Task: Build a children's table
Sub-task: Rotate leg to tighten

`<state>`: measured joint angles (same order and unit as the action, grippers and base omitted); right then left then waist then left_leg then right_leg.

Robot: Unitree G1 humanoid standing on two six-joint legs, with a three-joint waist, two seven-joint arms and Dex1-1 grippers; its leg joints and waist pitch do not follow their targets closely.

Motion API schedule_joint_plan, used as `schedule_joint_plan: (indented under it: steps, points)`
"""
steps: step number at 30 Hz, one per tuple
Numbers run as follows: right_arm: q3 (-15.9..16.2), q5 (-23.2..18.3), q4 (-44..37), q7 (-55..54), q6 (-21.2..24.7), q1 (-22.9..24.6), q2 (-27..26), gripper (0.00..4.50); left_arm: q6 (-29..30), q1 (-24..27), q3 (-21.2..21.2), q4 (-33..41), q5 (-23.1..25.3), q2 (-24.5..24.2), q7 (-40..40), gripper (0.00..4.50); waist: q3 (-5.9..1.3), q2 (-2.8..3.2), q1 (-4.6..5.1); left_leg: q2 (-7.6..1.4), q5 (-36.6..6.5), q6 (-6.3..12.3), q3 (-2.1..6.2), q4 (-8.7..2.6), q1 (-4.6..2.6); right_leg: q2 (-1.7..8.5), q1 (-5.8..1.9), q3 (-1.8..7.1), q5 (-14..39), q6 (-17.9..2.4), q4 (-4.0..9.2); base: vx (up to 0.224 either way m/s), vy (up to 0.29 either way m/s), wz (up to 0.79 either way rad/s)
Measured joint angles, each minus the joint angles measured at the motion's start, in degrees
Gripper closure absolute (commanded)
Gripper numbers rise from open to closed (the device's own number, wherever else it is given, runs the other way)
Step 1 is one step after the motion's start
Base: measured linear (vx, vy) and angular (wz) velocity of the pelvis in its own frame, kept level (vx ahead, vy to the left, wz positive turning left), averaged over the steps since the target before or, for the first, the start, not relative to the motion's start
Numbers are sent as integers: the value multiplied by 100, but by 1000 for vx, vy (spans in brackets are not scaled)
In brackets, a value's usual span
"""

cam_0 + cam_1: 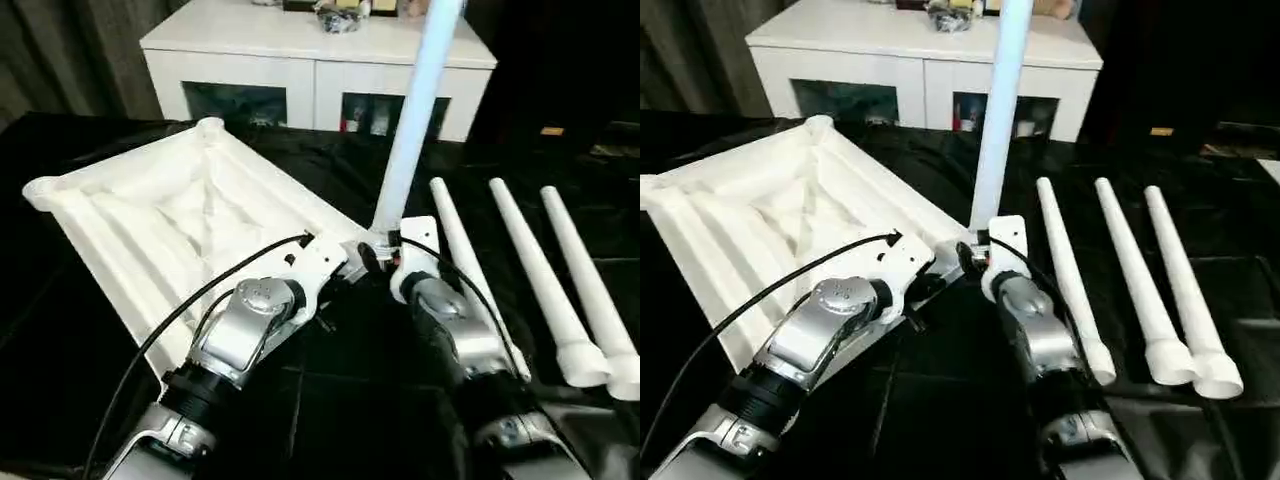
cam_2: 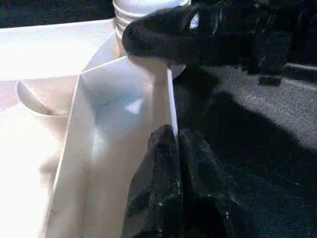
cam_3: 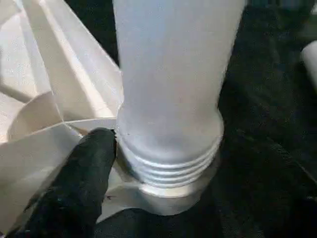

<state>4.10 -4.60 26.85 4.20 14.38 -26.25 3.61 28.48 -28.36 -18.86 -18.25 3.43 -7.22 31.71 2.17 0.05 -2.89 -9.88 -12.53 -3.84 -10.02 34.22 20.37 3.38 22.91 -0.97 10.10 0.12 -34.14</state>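
The children's table top [image 1: 160,220] lies upside down on black cloth, ribbed underside up. One white leg [image 1: 412,110] stands upright in the socket at the top's near right corner, with its threaded end [image 3: 168,153] showing at the socket. My right gripper [image 1: 378,250] is at the foot of this leg. My left gripper [image 2: 177,136] is shut on the thin rim wall [image 2: 171,99] of the top, right beside that corner. Three more legs [image 1: 545,275] lie side by side on the cloth to the right.
A white cabinet [image 1: 300,45] with glass-fronted compartments stands behind the work, with small items on it. Black cloth [image 1: 340,400] covers the surface around both forearms. The upright leg rises high between the arms and the cabinet.
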Motion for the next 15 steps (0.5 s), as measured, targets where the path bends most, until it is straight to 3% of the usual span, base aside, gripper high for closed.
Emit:
schedule_joint_plan:
  steps: [5, 6, 11, 15]
  points:
    - [21, 21, -1341, 186, 424, 609, 295, 51, -105, 4, -8, -10, 16, 30, -34, 450, 2, 26, -42, 1, 0, 0, -3, 0, 3, 0, 0, 7, 14, 22, 7, 0, 0, 0]
    - [11, 12, -1531, 197, 527, 698, 336, 41, -94, 6, 24, -9, -12, 78, -41, 407, 5, 31, -36, 0, 0, 0, -3, 0, 4, 0, 2, 7, 14, 23, 7, 0, 0, 0]
    - [-50, -56, -2467, 185, 891, 1292, 405, 41, 90, 191, 311, 365, -357, 101, 7, 360, 24, 49, -34, -3, 0, 0, -3, -5, 31, -2, 28, 5, 24, 39, 6, 0, 0, 0]
    - [-74, -90, -2810, 197, 1123, 1438, 397, 41, 463, 363, 527, 1147, -638, -46, 139, 339, 27, 53, 2, -3, 6, 10, -3, -1, 66, -4, 58, 6, 29, 41, 9, 0, 0, 0]
